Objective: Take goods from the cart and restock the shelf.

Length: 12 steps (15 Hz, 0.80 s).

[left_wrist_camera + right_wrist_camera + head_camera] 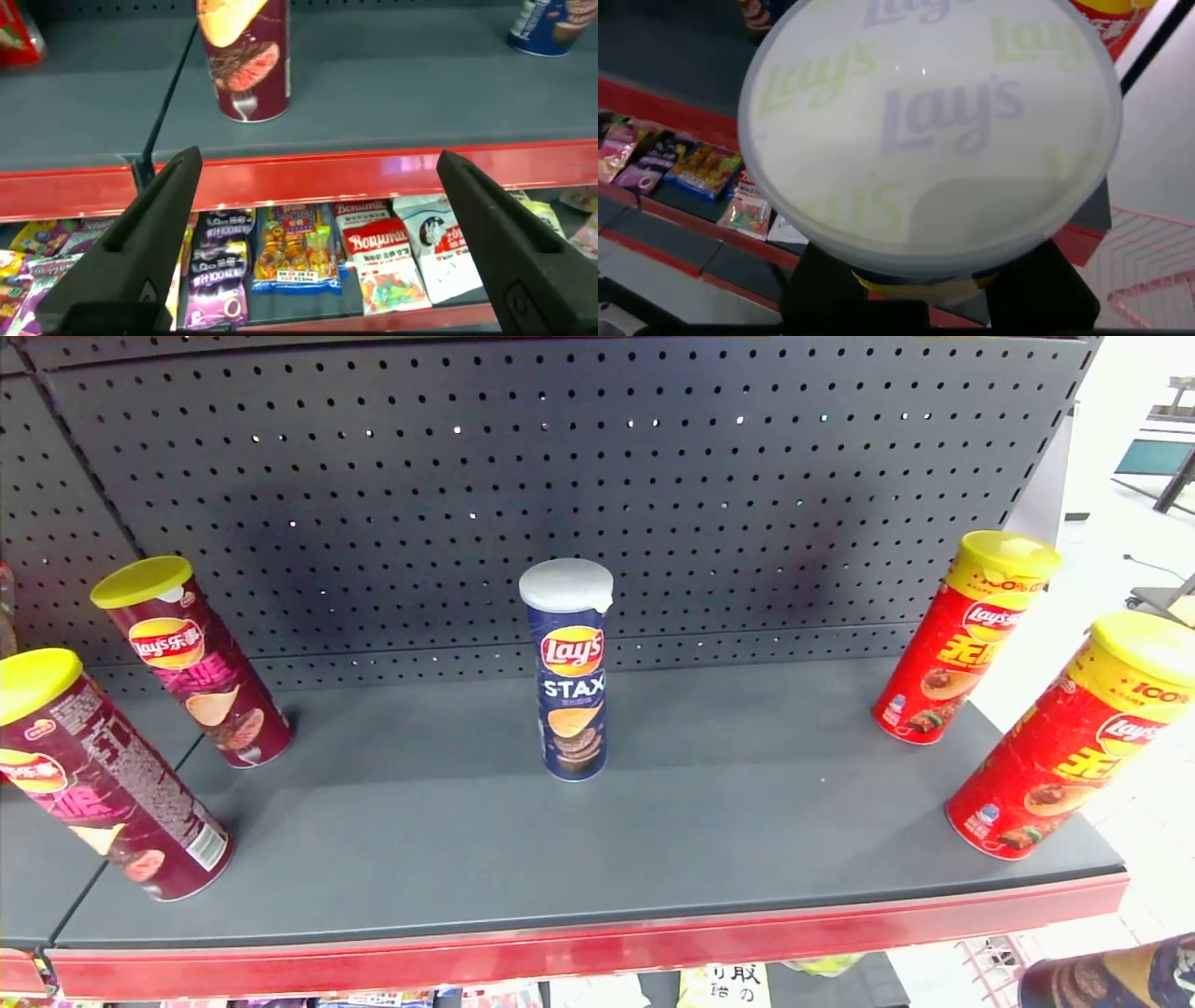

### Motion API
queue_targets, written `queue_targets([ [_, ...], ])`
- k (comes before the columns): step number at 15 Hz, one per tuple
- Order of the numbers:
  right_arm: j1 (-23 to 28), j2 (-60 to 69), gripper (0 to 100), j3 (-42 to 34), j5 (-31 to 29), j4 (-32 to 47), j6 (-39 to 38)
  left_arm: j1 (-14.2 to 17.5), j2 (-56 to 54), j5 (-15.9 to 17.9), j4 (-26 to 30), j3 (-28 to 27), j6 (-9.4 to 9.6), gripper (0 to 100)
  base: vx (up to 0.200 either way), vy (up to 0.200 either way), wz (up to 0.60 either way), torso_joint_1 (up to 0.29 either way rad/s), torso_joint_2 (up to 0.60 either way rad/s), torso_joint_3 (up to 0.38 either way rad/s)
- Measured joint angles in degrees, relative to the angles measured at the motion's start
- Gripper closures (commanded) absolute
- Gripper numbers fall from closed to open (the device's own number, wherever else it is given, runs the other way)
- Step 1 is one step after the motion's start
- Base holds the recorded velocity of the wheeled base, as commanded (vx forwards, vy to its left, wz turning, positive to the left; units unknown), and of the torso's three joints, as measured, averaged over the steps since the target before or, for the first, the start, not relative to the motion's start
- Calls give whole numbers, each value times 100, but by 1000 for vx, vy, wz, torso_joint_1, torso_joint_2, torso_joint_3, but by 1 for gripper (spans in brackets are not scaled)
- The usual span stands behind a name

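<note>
grey shelf point(747, 821) bears two maroon cans point(201, 663), a blue can point(571, 681), two red cans point(962, 639).

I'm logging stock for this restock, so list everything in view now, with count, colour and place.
shelf: 1, grey with red front edge, before the robot
maroon cans: 2, yellow lids, shelf's left
blue can: 1, pale grey lid, shelf middle
red cans: 2, yellow lids, shelf's right
dark can: 1, pale lid, held below shelf's right end
snack packets: several, mixed colours, tier below
wire cart: 1, pink, low right
left gripper: 1, black, open, facing shelf's front edge
right gripper: 1, black, shut on dark can
</note>
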<state>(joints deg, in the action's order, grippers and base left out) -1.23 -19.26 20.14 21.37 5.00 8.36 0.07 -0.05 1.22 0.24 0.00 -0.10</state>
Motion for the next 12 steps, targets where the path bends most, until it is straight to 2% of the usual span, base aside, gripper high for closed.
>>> queue_targets([
  [3,-579,-375,100,266,6,-7,80,-7,76,9,5,-5,37,0,0,0,0,0,0,0],
  [4,-750,-557,100,389,9,-24,85,-34,117,63,2,-5,111,0,0,0,0,0,0,0],
  [6,-1080,-872,100,568,52,-55,89,-65,154,425,-9,-10,300,0,0,0,0,0,0,0],
  [8,-1525,-1143,100,607,60,-55,91,-76,176,564,-24,-24,412,0,0,0,0,0,0,0],
  [9,-1626,-1259,100,618,61,-55,91,-80,222,613,-45,-138,401,0,0,0,0,0,0,0],
  [12,-1762,-1607,100,725,88,-79,91,-130,1030,797,-98,-1226,74,0,0,0,0,0,0,0],
])
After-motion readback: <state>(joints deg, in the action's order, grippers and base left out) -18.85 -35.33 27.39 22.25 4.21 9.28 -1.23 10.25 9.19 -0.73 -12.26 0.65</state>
